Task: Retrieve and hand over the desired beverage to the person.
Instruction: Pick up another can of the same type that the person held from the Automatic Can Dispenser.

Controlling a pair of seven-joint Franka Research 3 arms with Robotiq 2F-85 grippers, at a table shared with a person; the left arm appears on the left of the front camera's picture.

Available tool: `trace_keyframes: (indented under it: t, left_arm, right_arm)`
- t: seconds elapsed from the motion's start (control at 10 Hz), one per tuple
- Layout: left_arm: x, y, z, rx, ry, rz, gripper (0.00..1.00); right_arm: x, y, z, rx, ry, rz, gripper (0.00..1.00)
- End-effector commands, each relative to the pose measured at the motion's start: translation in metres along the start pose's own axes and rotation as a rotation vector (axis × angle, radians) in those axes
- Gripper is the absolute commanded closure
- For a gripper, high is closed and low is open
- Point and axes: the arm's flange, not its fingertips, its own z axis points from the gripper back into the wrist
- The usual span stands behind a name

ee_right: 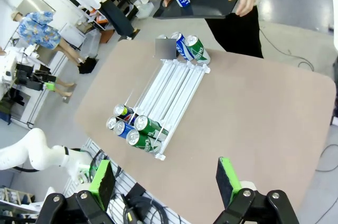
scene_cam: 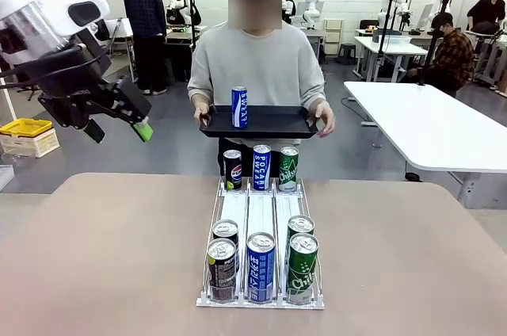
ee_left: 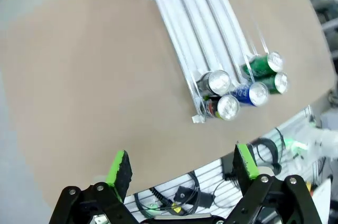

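Person (scene_cam: 257, 66) at far side holds black tray (scene_cam: 273, 122) with one blue can (scene_cam: 239, 107) upright on it, can rack (scene_cam: 260, 211) sits mid worktop (scene_cam: 103, 249), left claw (scene_cam: 119, 130) raised at left and right claw (ee_right: 165, 175) both open, empty.

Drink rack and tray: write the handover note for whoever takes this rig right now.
Left gripper: open, empty, raised off the table's left side.
Right gripper: open, empty, high above the table.
Person holds a black tray at the far side; one blue can stands upright on it.
Rack: three cans at the far end, five at the near end.
Done: that can seems delivered.
Left: unclear whether another is wanted.
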Motion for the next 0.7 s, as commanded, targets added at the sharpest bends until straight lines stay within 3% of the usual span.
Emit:
trace_keyframes:
  t: [0.0, 0.1, 0.2, 0.3, 0.5, 0.6]
  left_arm:
    - [-0.019, 0.038, 0.048, -0.219, 0.012, -0.078, 0.0]
    - [-0.003, 0.07, 0.072, -0.306, 0.018, -0.14, 0.0]
    - [-0.019, 0.09, 0.093, -0.364, -0.047, -0.152, 0.0]
    - [-0.047, 0.102, 0.105, -0.361, -0.087, -0.16, 0.0]
    - [-0.044, 0.149, 0.123, -0.329, -0.118, -0.19, 0.0]
    - [-0.072, 0.151, 0.131, -0.31, -0.169, -0.189, 0.0]
  right_arm:
    - [0.002, 0.0, -0.001, 0.033, -0.019, 0.014, 0.0]
    - [0.002, 0.0, -0.001, 0.033, -0.019, 0.014, 0.0]
    - [0.002, 0.0, -0.001, 0.033, -0.019, 0.014, 0.0]
    - [0.002, 0.0, -0.001, 0.033, -0.019, 0.014, 0.0]
    - [0.002, 0.0, -0.001, 0.033, -0.019, 0.014, 0.0]
    - [0.002, 0.0, -0.001, 0.033, -0.019, 0.014, 0.0]
